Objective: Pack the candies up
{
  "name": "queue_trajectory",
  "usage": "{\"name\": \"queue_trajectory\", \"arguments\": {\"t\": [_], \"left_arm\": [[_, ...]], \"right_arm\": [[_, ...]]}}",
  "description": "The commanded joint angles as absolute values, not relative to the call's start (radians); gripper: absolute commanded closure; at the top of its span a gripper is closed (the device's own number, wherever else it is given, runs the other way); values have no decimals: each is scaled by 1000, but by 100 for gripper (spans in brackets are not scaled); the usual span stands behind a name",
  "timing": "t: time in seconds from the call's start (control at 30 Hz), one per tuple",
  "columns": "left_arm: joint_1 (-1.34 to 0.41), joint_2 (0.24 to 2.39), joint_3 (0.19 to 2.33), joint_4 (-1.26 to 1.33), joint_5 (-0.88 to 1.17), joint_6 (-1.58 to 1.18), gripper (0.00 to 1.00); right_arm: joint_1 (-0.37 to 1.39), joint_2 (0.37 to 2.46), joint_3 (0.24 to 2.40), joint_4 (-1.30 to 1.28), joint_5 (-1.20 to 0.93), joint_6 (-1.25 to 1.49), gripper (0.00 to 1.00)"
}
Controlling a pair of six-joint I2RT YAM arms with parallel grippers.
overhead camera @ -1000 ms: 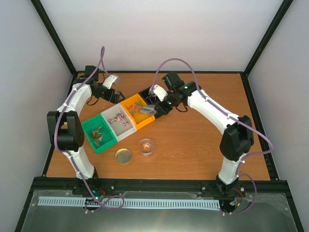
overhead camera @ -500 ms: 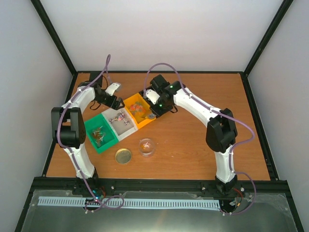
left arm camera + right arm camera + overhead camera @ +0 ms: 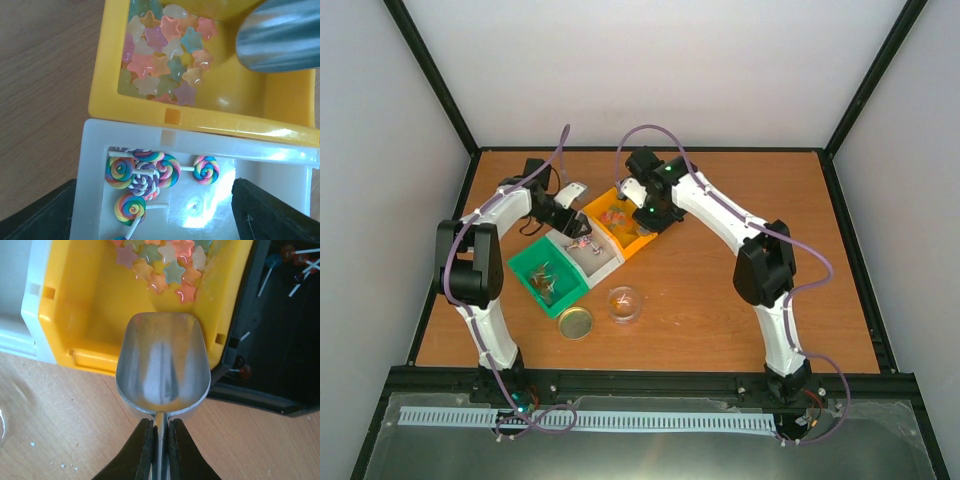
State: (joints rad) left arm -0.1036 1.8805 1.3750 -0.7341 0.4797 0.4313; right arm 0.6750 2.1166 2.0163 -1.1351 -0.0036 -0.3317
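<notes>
Scoop (image 3: 162, 365) in tightly closed right gripper (image 3: 160, 426)

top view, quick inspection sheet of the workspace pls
surface: brown wooden table, few tiny specks
job's things: star candies in yellow bin; swirl lollipops in white bin; more sweets in green bin
clutter: gold lid, clear dish on table
grippers: right gripper shut on empty metal scoop over yellow bin; left gripper open above white bin
cables: purple cables, looped, off the table
surroundings: white walls, black frame
</notes>
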Motion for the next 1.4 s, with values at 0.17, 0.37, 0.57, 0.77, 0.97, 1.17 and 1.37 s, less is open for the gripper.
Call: {"name": "queue_trajectory", "arguments": {"t": [0.17, 0.37, 0.57, 0.77, 0.97, 1.17, 1.37], "left_arm": [[-118, 1873, 1382, -711, 512, 437, 21], [-118, 1888, 1387, -707, 511, 458, 22], [-118, 1920, 1422, -717, 523, 477, 24], [-118, 1941, 1452, -735, 548, 496, 25], [-118, 1946, 1461, -759, 556, 520, 25], [-117, 1951, 1477, -780, 556, 517, 24], [-105, 1952, 1512, -809, 585, 493, 19]], "right_arm": [[666, 2300, 2203, -1223, 19, -377, 97], [649, 2347, 2194, -1175, -18, -371, 97], [616, 2258, 1917, -889, -103, -318, 97], [616, 2167, 1620, -559, -195, -235, 97], [621, 2063, 1383, -227, -220, -161, 97], [621, 1986, 1207, 90, -233, -111, 97], [621, 1931, 1073, 306, -256, -92, 97]]}}
